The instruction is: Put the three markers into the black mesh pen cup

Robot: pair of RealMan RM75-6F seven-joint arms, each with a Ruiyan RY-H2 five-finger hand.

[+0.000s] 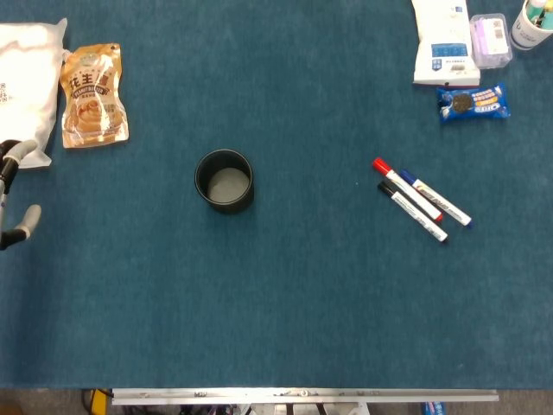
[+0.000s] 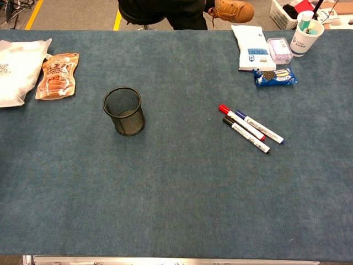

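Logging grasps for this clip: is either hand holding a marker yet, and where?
Nothing is held. All three markers lie on the table; only left hand fingers show, empty.

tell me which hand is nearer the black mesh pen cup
Left. The left hand shows only at the left edge of the head view, well left of the black mesh pen cup. The right hand is in neither view.

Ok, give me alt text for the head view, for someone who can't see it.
Top-down view of a blue table: a black mesh pen cup stands empty left of centre, and three markers lie side by side to its right. Fingertips of the left hand enter at the left edge, holding nothing; snack packets sit along the back.
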